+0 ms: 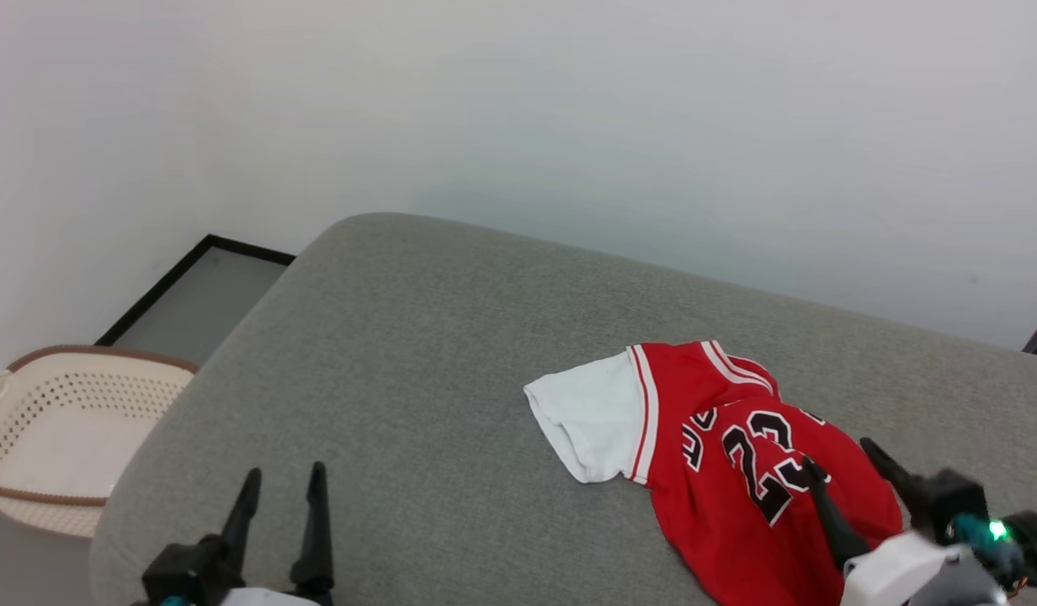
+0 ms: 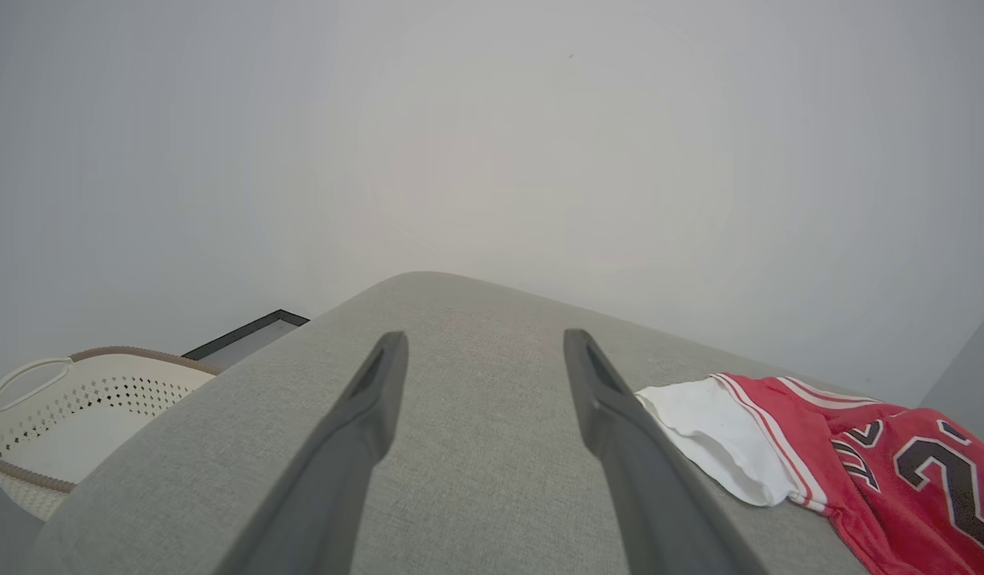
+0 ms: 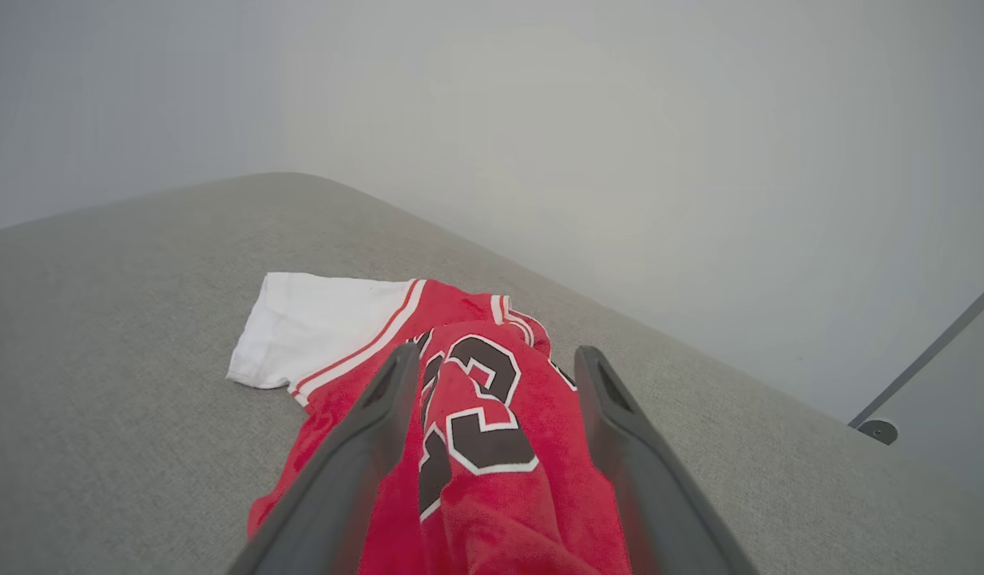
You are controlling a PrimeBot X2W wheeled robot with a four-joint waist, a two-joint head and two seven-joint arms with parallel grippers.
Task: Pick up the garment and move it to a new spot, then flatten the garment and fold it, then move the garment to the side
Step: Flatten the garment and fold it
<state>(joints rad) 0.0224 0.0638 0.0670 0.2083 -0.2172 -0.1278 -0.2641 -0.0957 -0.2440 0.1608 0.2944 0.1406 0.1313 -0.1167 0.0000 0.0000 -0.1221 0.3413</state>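
The garment (image 1: 695, 396) looks soft and floppy, so we'd pinch its red edge. Our left pincer (image 1: 285, 470) and right pincer (image 1: 838, 452) are both wide apart.

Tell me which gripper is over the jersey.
The right gripper: its open jaws hang over the black numbers on the garment; the left gripper is over bare grey cushion, apart from it.

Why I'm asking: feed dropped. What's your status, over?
Left gripper open over bare grey cushion. Right gripper open, straddling rumpled red jersey, unfolded. Nothing blocking.
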